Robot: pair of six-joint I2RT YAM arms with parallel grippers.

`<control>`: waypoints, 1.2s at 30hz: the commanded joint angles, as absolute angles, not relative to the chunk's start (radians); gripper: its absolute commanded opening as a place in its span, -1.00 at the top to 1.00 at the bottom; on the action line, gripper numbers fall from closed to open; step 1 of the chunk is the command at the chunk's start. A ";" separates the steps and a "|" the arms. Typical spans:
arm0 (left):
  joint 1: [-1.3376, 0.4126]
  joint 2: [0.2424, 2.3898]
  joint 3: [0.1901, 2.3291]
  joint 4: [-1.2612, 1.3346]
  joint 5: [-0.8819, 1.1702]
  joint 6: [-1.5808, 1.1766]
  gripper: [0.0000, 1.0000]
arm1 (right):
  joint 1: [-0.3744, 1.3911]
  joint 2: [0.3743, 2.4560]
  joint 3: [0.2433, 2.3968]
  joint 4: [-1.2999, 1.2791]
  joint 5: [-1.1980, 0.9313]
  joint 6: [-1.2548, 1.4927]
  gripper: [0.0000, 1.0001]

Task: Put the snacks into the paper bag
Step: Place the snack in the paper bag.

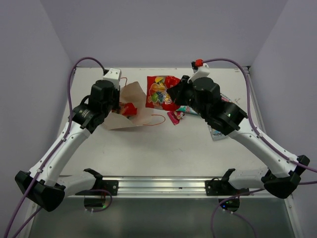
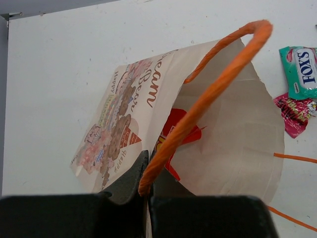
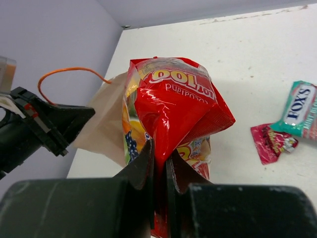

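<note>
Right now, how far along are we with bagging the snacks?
Done: one red snack already lies inside the paper bag. In hand: the left pincer clamps the bag's rim, holding the mouth open, while the right pincer pinches a large red packet, not yet in. Left: the FOX'S packet, the magenta packet and at least one further packet, partly hidden by the right arm, on the table.

light: bright, flat, from overhead; white counter (image 1: pixel 163 148) close to blown out.
shadows: faint, soft-edged, on the counter in the top view.
glare: white streaks on the big shiny red plastic snack packet (image 3: pixel 173 104).
focus: left hand (image 2: pixel 144 173) and right hand (image 3: pixel 159 163) dark and soft near the lens; teal-white "FOX'S" plastic packet (image 2: pixel 302 72) print sharp.
</note>
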State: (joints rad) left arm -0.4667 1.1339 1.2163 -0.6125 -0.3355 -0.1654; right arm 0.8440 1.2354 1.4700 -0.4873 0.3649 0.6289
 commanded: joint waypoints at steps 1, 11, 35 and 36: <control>-0.457 1.134 1.258 -0.632 -0.322 -0.184 1.00 | 0.845 1.244 1.505 -0.221 0.262 0.663 1.00; -0.457 1.140 1.272 -0.643 -0.310 -0.195 1.00 | 0.856 1.364 1.419 -0.055 0.164 0.768 1.00; -0.457 1.158 1.281 -0.623 -0.255 -0.268 1.00 | 0.879 1.517 1.359 0.031 0.149 1.115 1.00; -0.457 1.158 1.281 -0.623 -0.247 -0.271 1.00 | 0.879 1.535 1.362 0.031 0.143 1.135 1.00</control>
